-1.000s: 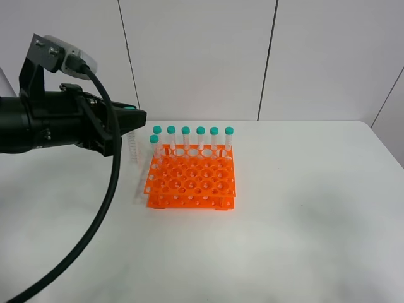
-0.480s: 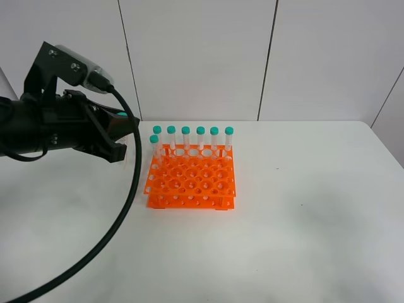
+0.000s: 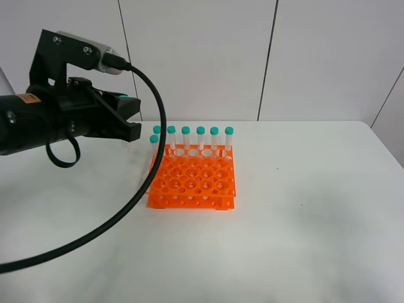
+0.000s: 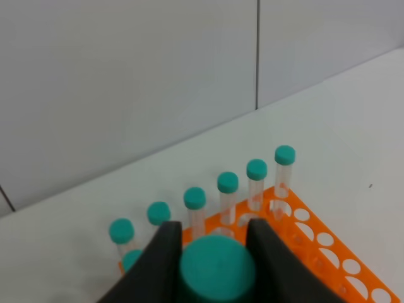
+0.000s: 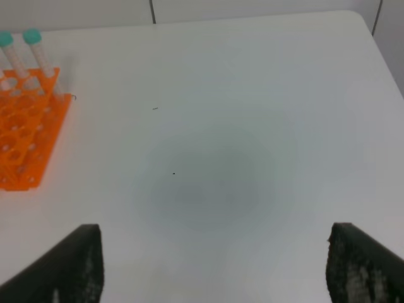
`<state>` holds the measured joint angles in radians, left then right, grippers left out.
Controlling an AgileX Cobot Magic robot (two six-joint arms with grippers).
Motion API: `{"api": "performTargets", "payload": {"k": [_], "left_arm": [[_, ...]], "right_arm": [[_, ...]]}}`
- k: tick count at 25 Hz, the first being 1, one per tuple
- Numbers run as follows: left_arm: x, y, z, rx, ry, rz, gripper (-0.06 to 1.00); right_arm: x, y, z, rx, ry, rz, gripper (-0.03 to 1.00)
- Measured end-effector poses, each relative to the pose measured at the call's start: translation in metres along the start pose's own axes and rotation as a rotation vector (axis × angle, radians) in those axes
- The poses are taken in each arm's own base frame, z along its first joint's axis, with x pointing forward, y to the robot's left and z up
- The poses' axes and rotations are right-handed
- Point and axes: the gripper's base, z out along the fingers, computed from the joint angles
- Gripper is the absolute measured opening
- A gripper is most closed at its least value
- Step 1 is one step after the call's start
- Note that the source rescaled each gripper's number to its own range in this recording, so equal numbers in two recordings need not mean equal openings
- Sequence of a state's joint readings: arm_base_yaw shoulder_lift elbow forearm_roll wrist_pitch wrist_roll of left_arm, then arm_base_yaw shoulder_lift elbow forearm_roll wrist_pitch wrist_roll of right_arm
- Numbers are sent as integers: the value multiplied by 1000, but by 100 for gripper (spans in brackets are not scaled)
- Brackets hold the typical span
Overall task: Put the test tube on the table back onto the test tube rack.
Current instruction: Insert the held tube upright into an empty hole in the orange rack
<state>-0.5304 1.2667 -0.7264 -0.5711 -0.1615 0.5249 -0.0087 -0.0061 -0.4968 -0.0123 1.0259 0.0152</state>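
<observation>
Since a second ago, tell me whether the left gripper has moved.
Yes. The left gripper, shut on the test tube, has moved slightly against the test tube rack, still beside its rear-left corner.

The left arm (image 3: pixel 38 129) is a thick matte-black cylinder with a small orange label (image 3: pixel 24 98) toward its 10 o'clock edge. At 12 o'clock sits an angular black bracket (image 3: pixel 53 60) with bright screw heads (image 3: pixel 57 40), topped by a silver-grey camera (image 3: pixel 85 47). A heavy black cable (image 3: pixel 163 123) plugs into the camera's 4 o'clock end. The left fingers (image 4: pixel 165 265) are smooth dull black, and the right fingers (image 5: pixel 74 265) are black, speckled grey
</observation>
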Motion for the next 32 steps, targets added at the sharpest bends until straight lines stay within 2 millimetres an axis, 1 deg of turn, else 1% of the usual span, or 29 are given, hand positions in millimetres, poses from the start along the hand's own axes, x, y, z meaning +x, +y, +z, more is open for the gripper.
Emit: {"api": "performTargets", "payload": {"k": [7, 14, 27, 32], "left_arm": [[15, -6, 36, 33, 54, -17, 0], [30, -8, 61, 48, 36, -58, 0], [38, 1, 108, 29, -46, -115, 0], [45, 2, 119, 30, -96, -138, 0]], "right_arm": [[0, 0, 0, -2, 0, 1, 73], [0, 0, 0, -2, 0, 1, 73], [0, 0, 0, -5, 0, 3, 73], [0, 1, 0, -11, 0, 6, 73]]}}
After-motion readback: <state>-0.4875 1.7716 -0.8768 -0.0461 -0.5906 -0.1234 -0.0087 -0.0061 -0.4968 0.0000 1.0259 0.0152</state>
